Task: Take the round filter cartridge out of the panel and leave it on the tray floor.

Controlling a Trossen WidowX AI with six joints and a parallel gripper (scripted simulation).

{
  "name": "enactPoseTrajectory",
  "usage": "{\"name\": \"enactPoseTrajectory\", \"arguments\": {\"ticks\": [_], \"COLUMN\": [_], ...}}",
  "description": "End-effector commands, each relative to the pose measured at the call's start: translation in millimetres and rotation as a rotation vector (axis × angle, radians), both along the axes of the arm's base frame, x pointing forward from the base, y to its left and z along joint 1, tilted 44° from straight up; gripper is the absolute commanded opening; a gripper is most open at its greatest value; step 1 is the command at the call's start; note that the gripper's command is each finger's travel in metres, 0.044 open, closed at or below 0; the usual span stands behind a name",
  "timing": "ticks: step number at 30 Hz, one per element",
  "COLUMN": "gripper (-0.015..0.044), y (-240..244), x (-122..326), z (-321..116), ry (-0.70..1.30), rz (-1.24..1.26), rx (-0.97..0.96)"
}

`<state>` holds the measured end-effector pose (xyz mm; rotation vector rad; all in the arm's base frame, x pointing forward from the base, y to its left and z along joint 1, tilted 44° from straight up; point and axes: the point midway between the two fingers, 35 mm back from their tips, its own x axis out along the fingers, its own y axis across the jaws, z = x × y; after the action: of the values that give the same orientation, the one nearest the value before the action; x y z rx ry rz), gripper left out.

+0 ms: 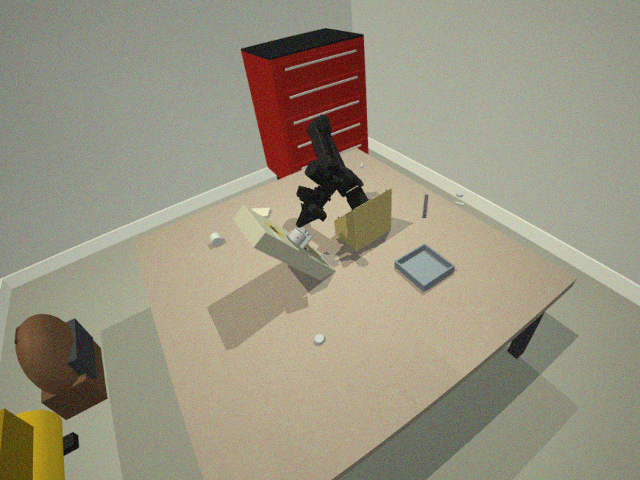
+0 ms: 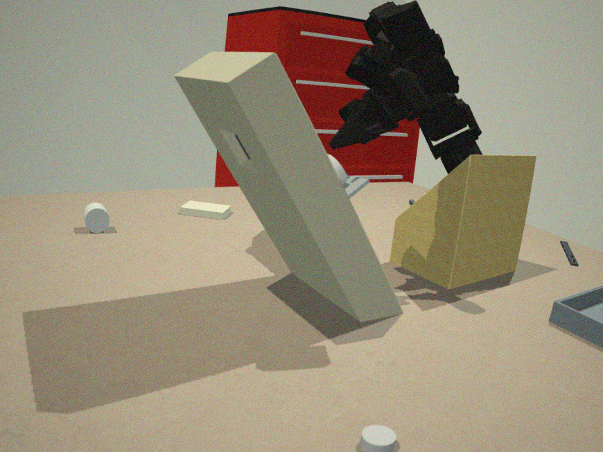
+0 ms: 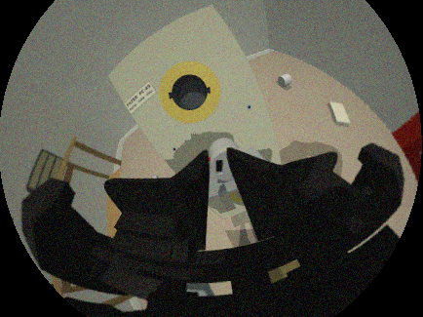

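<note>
The white filter cartridge (image 1: pixel 296 234) (image 2: pixel 335 168) (image 3: pixel 221 143) is out of its hole and sits lower on the tilted service panel (image 1: pixel 277 250) (image 2: pixel 301 170) (image 3: pixel 234 75), at a small grey holder on the panel's front. The empty dark hole shows inside the yellow ring (image 3: pixel 190 67). My gripper (image 1: pixel 299 225) (image 2: pixel 331 145) (image 3: pixel 216 153) is just above the cartridge, fingers slightly apart, and seems to hold nothing. A narrow gap shows below the tips in the exterior view; contact is hard to tell. The blue-grey tray (image 1: pixel 424 266) (image 2: pixel 573 322) is empty where visible.
A yellowish wedge block (image 1: pixel 373 224) (image 2: pixel 487 220) stands near the arm. A white cylinder (image 1: pixel 215 238) (image 2: pixel 96 218) and a cream block (image 1: pixel 260 216) (image 2: pixel 205 209) lie beyond the panel. A white disc (image 1: pixel 318 339) and a dark bar (image 1: pixel 425 205) lie farther out.
</note>
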<state>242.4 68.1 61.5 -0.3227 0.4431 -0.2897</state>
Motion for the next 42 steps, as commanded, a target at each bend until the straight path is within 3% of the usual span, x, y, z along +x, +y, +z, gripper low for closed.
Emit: {"name": "enactPoseTrajectory", "arguments": {"ticks": [1, 7, 18, 21, 28, 42], "gripper": [0.0091, 0.0091, 0.0379, 0.0305, 0.0305, 0.0305], "y": [25.2, 42.1, 96.7, 80.9, 4.4, -4.8], "x": [15.9, 24.6, 16.6, 15.9, -10.8, -2.6], "z": [25.8, 46.2, 102.1, 82.5, 9.4, -2.3], "ry": [-0.018, -0.019, -0.026, 0.061, 0.487, 0.502], "rz": [0.001, 0.002, 0.008, -0.003, -0.069, -0.071], "rx": [0.021, 0.021, 0.037, -0.042, -0.321, -0.324]}}
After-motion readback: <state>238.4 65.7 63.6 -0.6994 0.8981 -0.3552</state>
